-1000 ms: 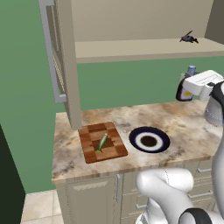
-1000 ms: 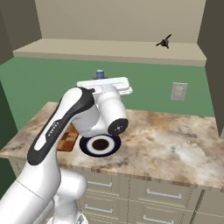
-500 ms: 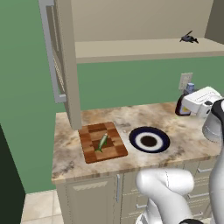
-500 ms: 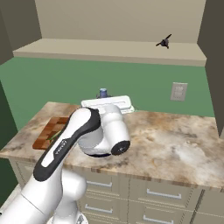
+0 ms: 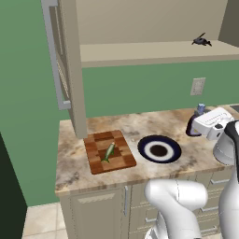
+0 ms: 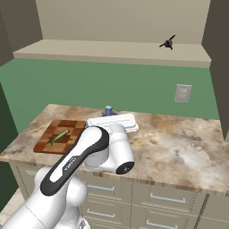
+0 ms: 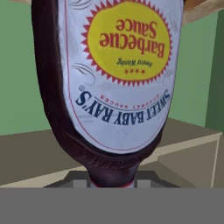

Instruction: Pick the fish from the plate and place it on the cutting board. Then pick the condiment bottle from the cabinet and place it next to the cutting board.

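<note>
The fish [image 5: 109, 151] lies on the cutting board [image 5: 110, 151], running from about 1 o'clock down to 7 o'clock across the checkered wood. The board sits on the marbled bench [image 5: 74, 158] at the left end, just in front of the cabinet [image 5: 70, 60] side panel. Just beside the board, at its 3 o'clock, rests the plate [image 5: 159, 149], nothing on its dark centre.

Further along the bench, at the plate's 3 o'clock and a little back, the condiment bottle [image 5: 194, 122] is at the white hand of the arm; its pale blue cap pokes up above the hand in both base views [image 6: 108, 110]. From here I cannot tell whether its bottom touches the bench. Seen from the hand, the bottle [image 7: 114, 78] is right up against the lens, label reading upside down, "Barbecue Sauce" on a yellow sunburst. The fingertips show on either side of its neck, the jaws closed on it.

Up on the cabinet shelf [image 5: 154, 50], far to the right, sits a small dark spiky object [image 5: 201, 41]. A pale wall outlet [image 5: 198, 86] is on the green wall above the bottle.
</note>
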{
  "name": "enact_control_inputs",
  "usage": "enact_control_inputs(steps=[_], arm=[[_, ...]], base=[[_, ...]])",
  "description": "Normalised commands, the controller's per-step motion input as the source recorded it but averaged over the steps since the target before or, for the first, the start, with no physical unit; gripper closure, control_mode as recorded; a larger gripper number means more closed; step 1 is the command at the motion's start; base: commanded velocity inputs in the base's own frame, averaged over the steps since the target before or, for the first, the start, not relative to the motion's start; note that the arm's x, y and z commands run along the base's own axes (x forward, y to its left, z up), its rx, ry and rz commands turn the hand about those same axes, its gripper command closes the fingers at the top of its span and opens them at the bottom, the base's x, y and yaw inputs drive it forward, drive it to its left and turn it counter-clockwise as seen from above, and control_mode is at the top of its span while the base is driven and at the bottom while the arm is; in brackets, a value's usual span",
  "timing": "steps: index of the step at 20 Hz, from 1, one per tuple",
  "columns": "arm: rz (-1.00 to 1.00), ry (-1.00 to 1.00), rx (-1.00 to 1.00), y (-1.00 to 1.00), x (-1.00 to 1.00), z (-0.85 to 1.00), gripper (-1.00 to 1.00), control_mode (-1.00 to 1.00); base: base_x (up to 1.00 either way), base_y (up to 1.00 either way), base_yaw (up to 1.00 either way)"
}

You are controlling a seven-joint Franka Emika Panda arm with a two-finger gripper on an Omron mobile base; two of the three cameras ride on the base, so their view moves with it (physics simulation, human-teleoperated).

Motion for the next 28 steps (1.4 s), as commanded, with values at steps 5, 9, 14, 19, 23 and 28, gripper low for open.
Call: enact_control_inputs(steps=[5,9,14,19,23,28], arm=[[0.0,0.0,-0.04,-0.2,0.0,-0.46,1.0,-1.0],[0.0,0.0,-0.05,-0.24,0.0,-0.45,1.0,-1.0],[0.0,0.0,-0.06,-0.23,0.0,-0.46,1.0,-1.0],[0.0,0.0,-0.04,-0.13,0.04,-0.46,1.0,-1.0],[0.0,0.0,-0.02,-0.1,0.14,-0.41,1.0,-1.0],[0.0,0.0,0.0,-0.07,0.19,-0.39,1.0,-1.0]], base=[[0.0,0.0,0.0],[0.0,0.0,0.0],[0.0,0.0,0.0],[0.0,0.0,0.0],[0.0,0.0,0.0],[0.0,0.0,0.0]])
